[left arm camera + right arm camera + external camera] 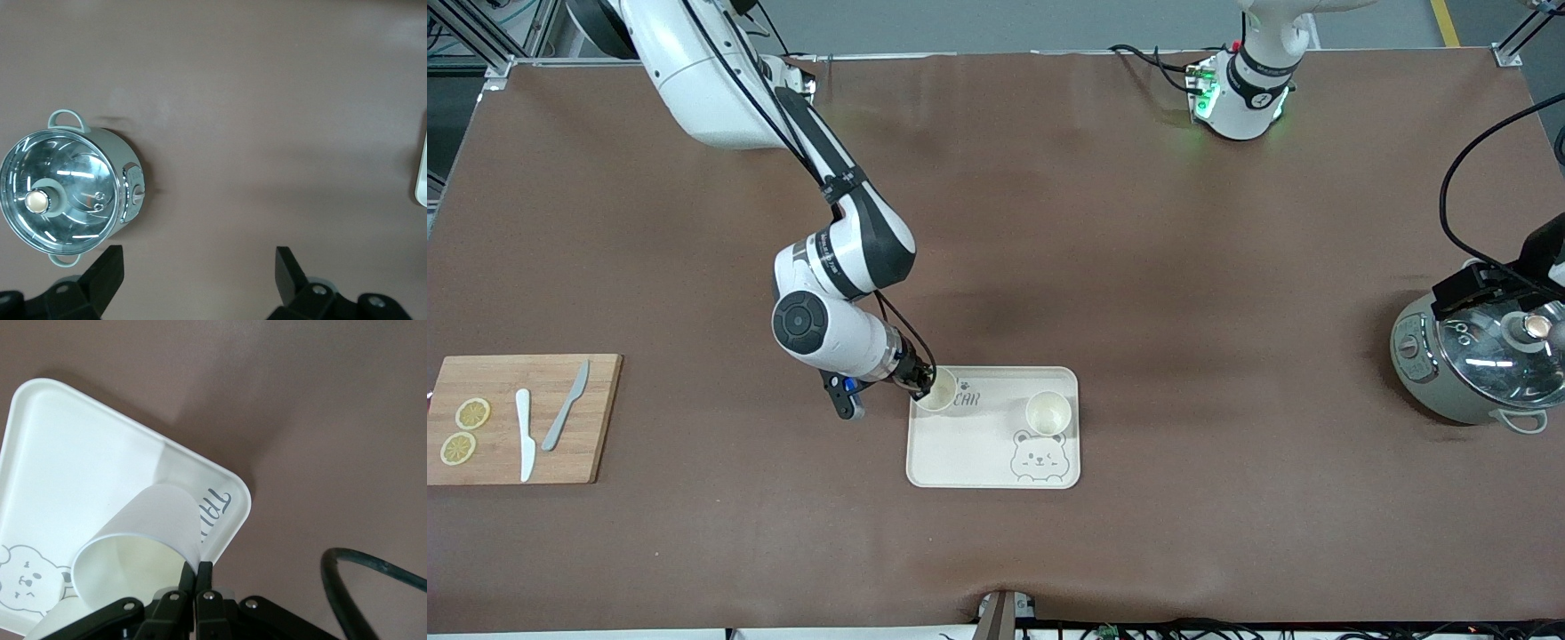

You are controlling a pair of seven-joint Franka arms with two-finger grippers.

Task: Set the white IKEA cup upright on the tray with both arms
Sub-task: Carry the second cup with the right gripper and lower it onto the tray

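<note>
One white cup (143, 540), rim in the right claw (198, 577), over the tray (60, 473).

The right gripper (921, 386) and its cup (937, 391) cover the first letters on the tray (978, 444), so only "EAR" reads in the front view. The right wrist view cuts off the second cup (53, 621) (just a rim sliver shows) and part of the bear drawing (27, 581). The left gripper (199, 267) shows fingertips only; the tray there is an edge sliver.
</note>
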